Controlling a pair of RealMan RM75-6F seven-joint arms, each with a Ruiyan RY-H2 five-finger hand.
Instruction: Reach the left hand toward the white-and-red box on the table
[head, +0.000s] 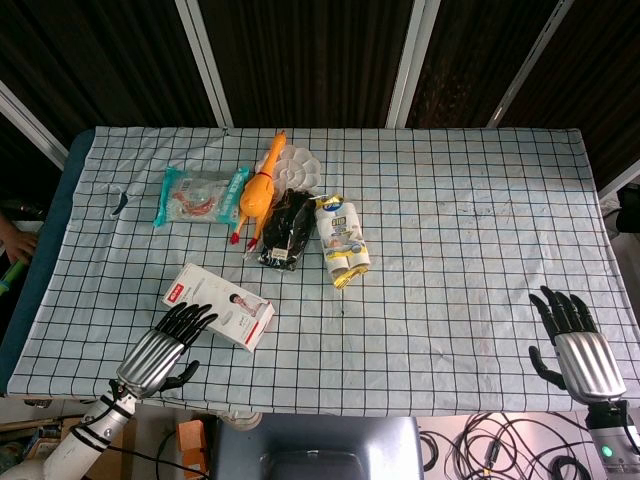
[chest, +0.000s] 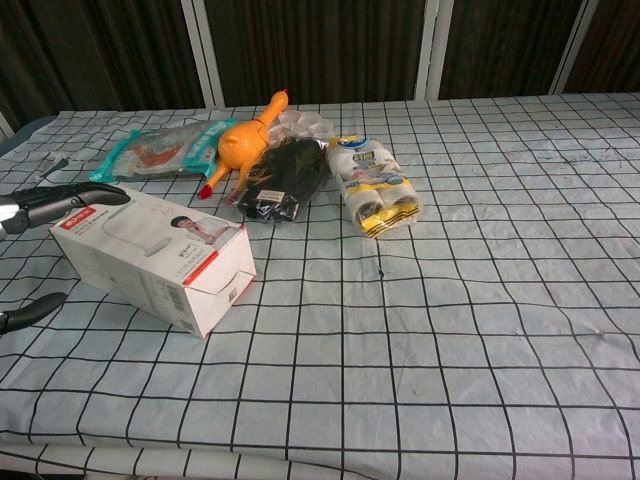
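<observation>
Left hand (head: 165, 347) first: we see our fingers spread and straight, holding nothing, with the dark fingertips (head: 197, 313) lying at the near-left end of the white-and-red rectangular cardboard box (head: 220, 306); from the chest view they appear to hover over its top edge, though we cannot tell whether they touch it.

Taking that box as our landmark, the largest thing is the tabletop (head: 460, 250) under a white cloth with a black grid, on which the box lies toward the near-left corner. Its long axis runs diagonally, from far-left to near-right, and it sits just ahead and slightly right of our left hand. We judge that only a short forward reach remains. Our right hand (head: 575, 345), also spread and empty, rests well apart at the opposite near corner, so the left is plainly the nearer.

Beyond the box sit the rest: a teal-and-red clear snack packet (head: 196, 194) to the far left, an orange rubber chicken toy (head: 259, 191), a black crinkled plastic pouch (head: 286, 229), and a white-and-yellow wrapped multipack (head: 341, 240) further right.
</observation>
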